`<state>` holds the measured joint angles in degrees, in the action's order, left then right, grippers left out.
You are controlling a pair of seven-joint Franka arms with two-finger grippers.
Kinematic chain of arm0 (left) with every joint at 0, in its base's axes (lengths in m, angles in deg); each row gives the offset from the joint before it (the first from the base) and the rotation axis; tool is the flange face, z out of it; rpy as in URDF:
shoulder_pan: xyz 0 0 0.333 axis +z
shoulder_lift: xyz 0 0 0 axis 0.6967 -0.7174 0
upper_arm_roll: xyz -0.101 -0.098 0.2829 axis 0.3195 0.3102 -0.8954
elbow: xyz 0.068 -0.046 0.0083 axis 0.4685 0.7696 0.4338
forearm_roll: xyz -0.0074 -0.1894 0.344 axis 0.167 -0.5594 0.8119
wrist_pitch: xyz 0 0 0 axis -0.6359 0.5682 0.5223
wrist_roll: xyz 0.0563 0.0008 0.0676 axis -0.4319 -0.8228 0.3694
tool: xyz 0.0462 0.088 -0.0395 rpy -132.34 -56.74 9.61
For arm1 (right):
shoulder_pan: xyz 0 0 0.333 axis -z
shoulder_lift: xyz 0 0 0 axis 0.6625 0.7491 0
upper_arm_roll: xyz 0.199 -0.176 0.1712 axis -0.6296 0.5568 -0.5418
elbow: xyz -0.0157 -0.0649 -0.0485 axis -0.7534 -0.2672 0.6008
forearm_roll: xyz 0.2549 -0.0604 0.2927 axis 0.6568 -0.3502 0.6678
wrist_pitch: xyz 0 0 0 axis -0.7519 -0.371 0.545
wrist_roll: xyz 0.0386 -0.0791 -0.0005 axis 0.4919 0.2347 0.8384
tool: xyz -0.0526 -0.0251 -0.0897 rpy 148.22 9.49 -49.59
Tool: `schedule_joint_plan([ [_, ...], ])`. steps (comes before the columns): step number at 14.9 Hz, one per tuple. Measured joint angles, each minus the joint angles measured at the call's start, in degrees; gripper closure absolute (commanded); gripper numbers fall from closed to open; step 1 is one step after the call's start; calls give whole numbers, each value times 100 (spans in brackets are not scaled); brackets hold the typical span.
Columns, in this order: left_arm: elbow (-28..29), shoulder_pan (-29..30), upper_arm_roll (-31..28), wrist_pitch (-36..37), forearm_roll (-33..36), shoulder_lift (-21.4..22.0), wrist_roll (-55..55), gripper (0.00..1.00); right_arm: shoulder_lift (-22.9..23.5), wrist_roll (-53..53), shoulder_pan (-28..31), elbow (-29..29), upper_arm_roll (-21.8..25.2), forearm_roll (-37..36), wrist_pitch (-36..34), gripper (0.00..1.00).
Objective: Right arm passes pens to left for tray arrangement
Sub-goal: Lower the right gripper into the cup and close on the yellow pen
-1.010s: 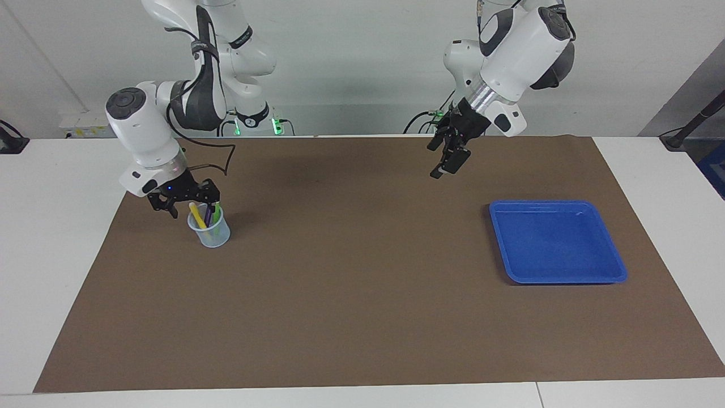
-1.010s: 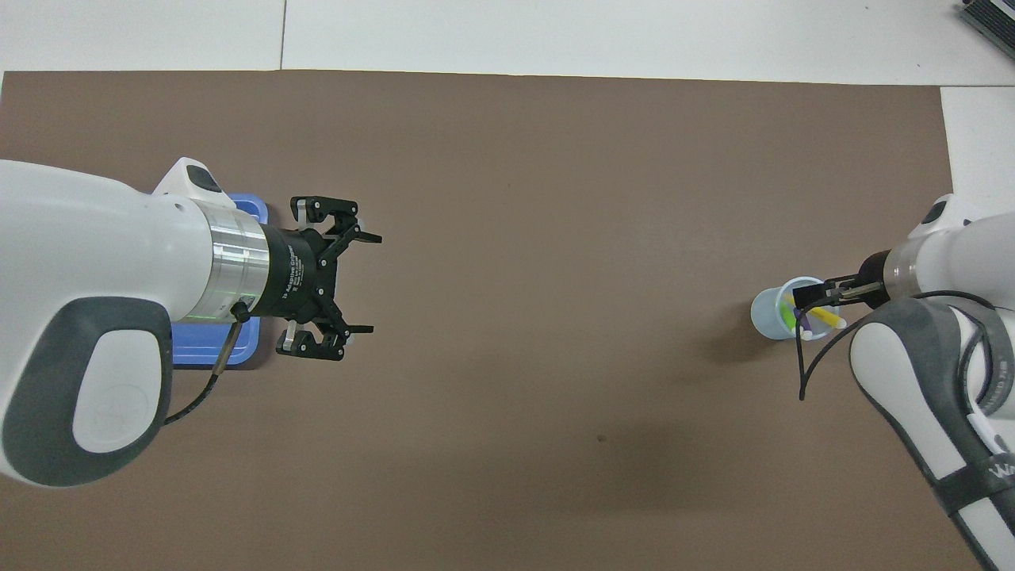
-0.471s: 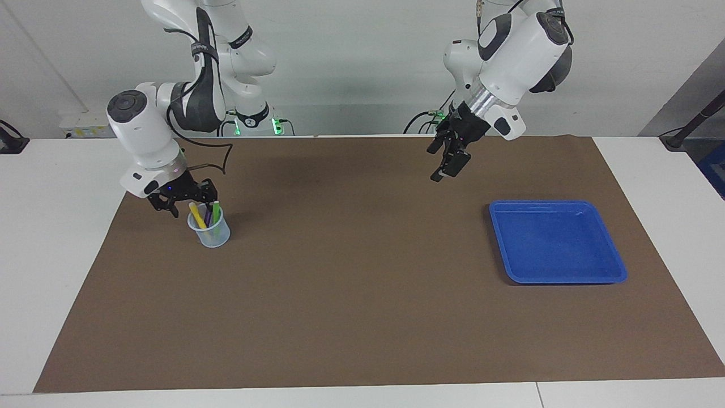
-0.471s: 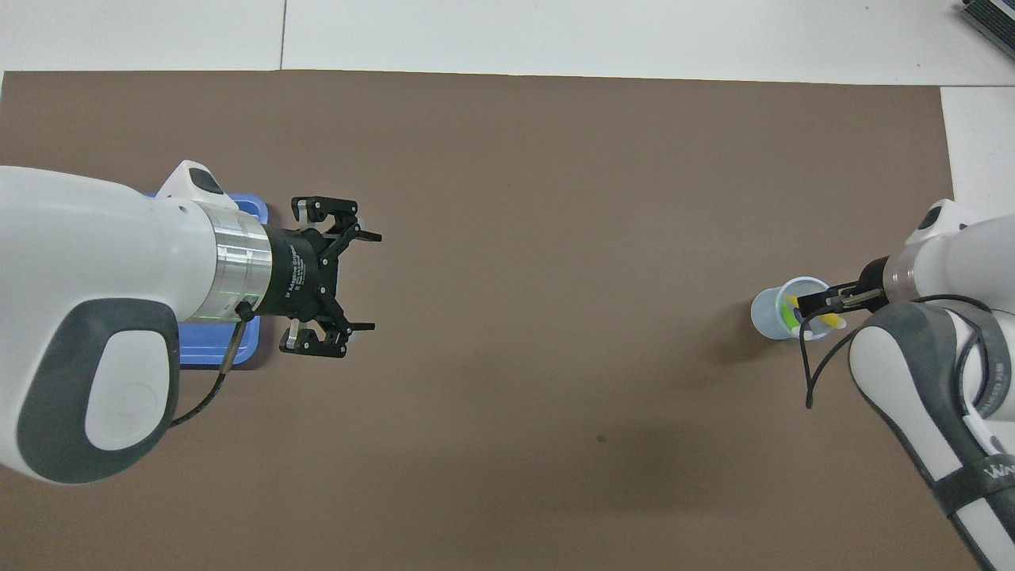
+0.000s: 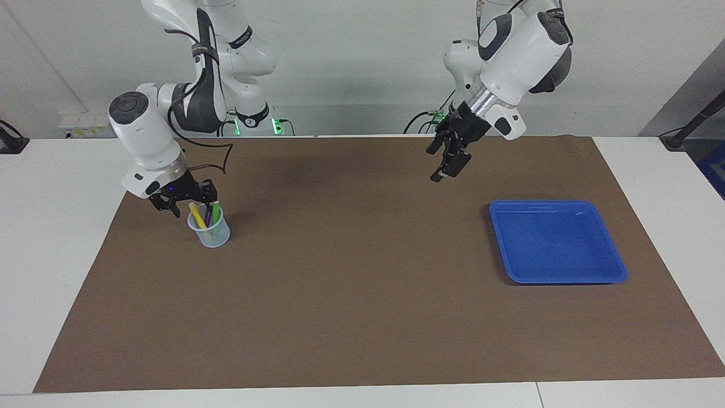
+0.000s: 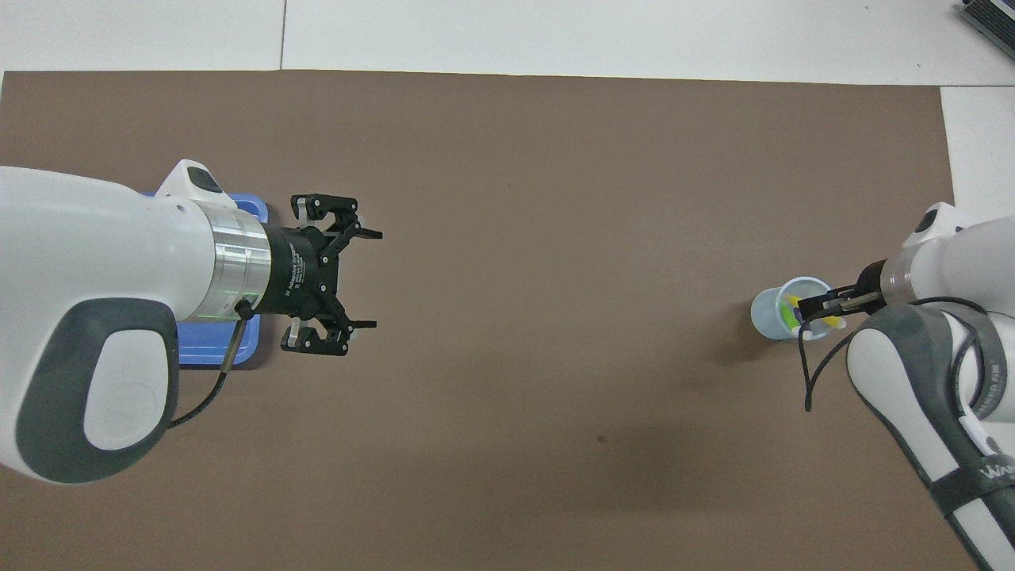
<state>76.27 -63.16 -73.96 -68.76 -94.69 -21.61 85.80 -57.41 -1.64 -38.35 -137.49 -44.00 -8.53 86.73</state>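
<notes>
Three pens stand in a small translucent cup: yellow, purple and green. My right gripper is open just over the cup, its fingers on either side of the pen tops; it also shows in the overhead view. The blue tray lies empty toward the left arm's end of the mat. My left gripper is open and empty in the air over the mat, beside the tray. In the overhead view the left gripper and arm cover most of the tray.
A brown mat covers most of the white table. The cup stands near the mat's edge at the right arm's end.
My right gripper has shifted slightly over the cup. My left gripper has barely moved. The pens, cup and tray stay where they were.
</notes>
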Motion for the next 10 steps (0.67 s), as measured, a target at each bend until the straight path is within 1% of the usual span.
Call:
schedule_joint_plan([
  [3, 0, 0, -3, -13, -1, 0, 3, 0, 0, 76, 0, -20, 0, -10, 0, 25],
  [10, 1, 3, -27, -72, -6, 0, 17, 0, 1, 88, 0, -110, -1, -16, 4, 51],
])
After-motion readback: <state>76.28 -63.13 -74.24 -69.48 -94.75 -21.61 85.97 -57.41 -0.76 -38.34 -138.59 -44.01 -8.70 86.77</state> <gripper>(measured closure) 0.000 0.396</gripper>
